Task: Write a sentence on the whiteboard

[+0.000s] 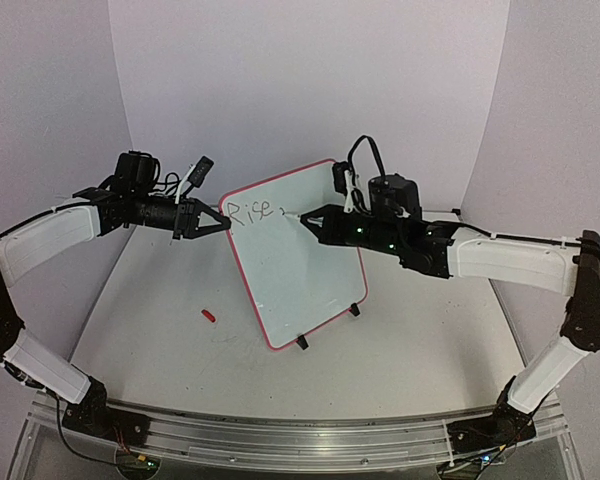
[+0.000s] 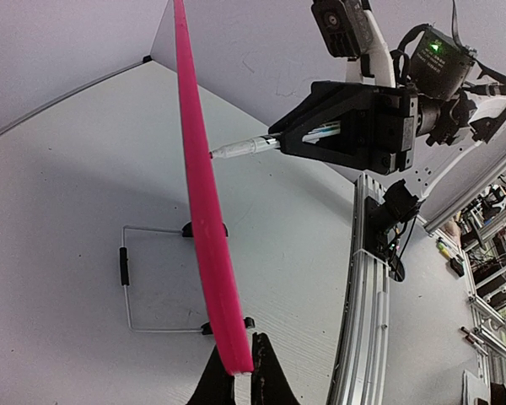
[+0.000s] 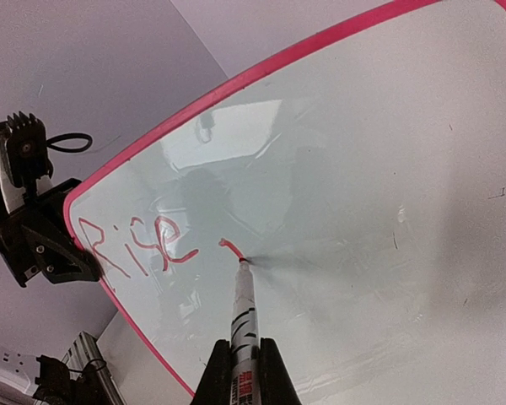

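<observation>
Red-rimmed whiteboard [image 1: 305, 285] stands tilted on its black feet mid-table, and I have a gripper on either side of it.

My left gripper [image 1: 220, 224] is clenched on the rim at the board's 10 o'clock corner. My right gripper [image 3: 244, 350] is clamped round the marker [image 3: 243, 308], which points to 12 o'clock in the wrist view with its tip touching the white face. The sentence [image 3: 135, 245] sits at 9 o'clock from that tip, near the top-left corner. It is thin reddish handwriting reading "Rise", plus a short comma stroke that ends at the tip. A small red cap [image 1: 209, 315] lies on the table [image 1: 150, 340] at 8 o'clock from the board.
</observation>
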You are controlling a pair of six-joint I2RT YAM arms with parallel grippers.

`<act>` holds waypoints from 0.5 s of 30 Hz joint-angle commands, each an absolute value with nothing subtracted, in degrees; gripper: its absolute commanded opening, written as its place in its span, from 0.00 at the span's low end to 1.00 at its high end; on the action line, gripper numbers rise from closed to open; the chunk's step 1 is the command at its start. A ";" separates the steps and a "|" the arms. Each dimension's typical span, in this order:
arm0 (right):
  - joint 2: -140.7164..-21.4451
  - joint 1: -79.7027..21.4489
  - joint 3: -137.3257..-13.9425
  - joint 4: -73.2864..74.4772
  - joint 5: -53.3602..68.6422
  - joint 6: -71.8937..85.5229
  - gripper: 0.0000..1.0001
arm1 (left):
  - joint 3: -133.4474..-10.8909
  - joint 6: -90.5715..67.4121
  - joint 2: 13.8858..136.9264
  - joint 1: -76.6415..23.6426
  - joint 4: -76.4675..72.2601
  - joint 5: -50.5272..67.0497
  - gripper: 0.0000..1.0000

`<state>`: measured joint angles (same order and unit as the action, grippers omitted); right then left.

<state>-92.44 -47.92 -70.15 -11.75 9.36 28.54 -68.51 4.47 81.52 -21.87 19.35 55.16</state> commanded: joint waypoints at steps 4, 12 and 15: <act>-89.47 -47.79 -70.11 -18.56 20.08 28.55 0.00 | -68.83 7.04 80.68 -23.48 23.02 54.60 0.00; -83.02 -47.79 -67.53 -21.70 19.48 27.27 0.00 | -68.70 7.12 80.60 -23.51 23.11 54.42 0.00; -82.29 -47.79 -67.76 -17.60 18.68 24.61 0.00 | -68.65 7.12 80.76 -23.53 23.10 54.49 0.00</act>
<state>-85.29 -47.90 -67.68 -17.81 18.94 27.96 -68.53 4.69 81.28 -22.20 19.49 55.03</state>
